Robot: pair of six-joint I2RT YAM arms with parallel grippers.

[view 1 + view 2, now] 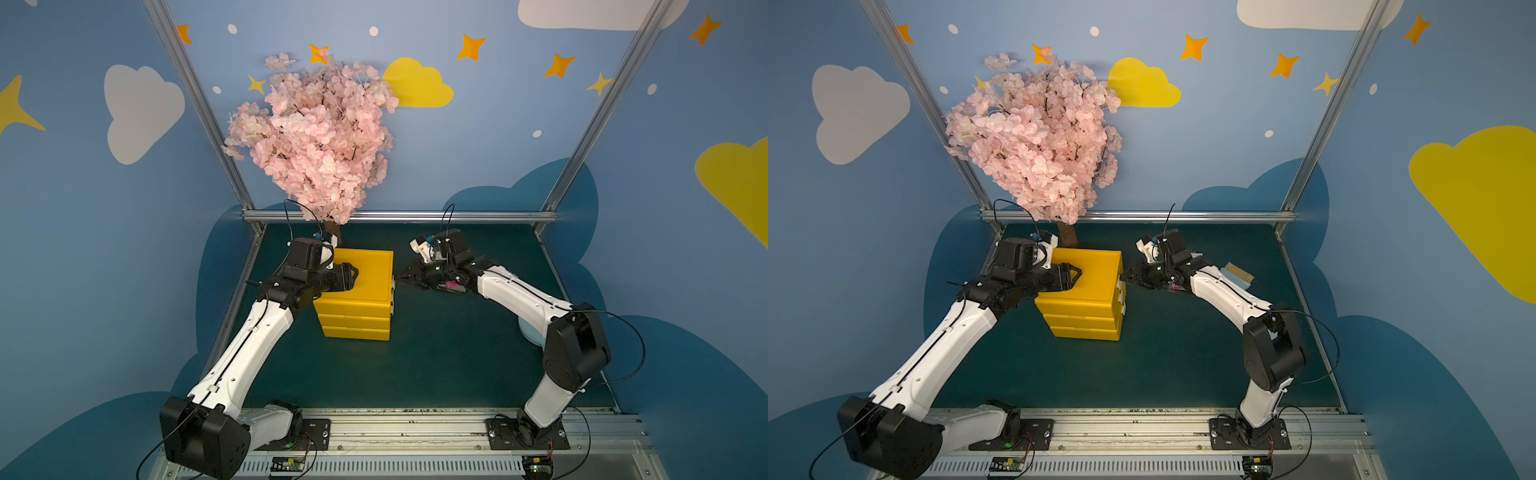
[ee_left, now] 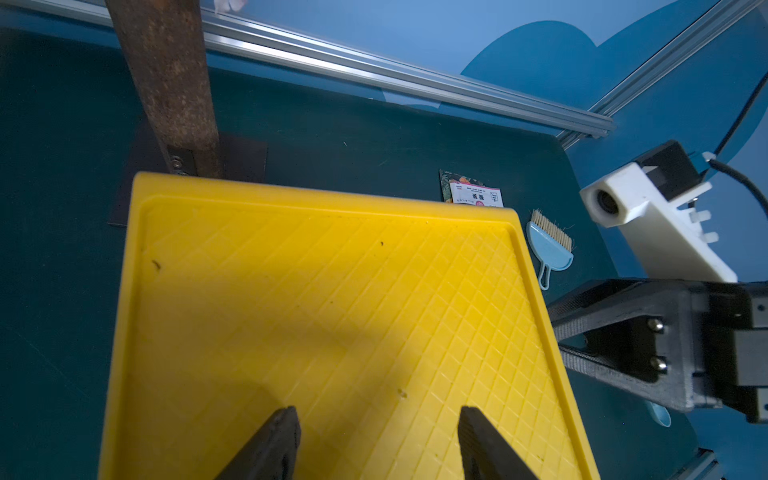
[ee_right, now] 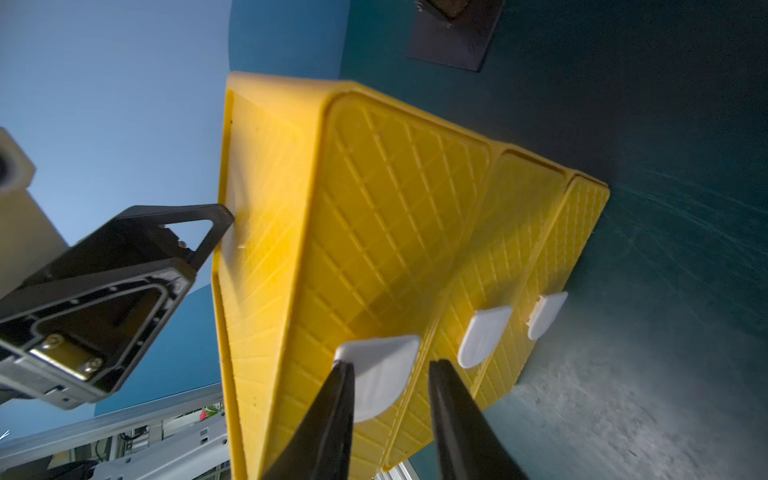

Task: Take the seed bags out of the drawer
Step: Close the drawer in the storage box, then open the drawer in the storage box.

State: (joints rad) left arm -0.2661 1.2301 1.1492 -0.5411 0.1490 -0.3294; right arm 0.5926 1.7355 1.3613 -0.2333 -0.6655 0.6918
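The spread left fingers (image 2: 274, 440) rest on the yellow plastic three-drawer cabinet (image 1: 365, 274), apparently to brace it, while the right fingers (image 3: 336, 415) straddle the white tab handle (image 3: 378, 374) of the shut top drawer (image 3: 395, 208), grip not determinable; a flat white-labelled seed bag (image 2: 473, 193) lies on the green table (image 1: 457, 353) to the right.

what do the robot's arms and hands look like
Both have white shell links with black joint housings; the left arm and right arm each carry a thin black cable. The left hand and right hand have black triangular open-frame fingers, with a white camera block at each wrist.
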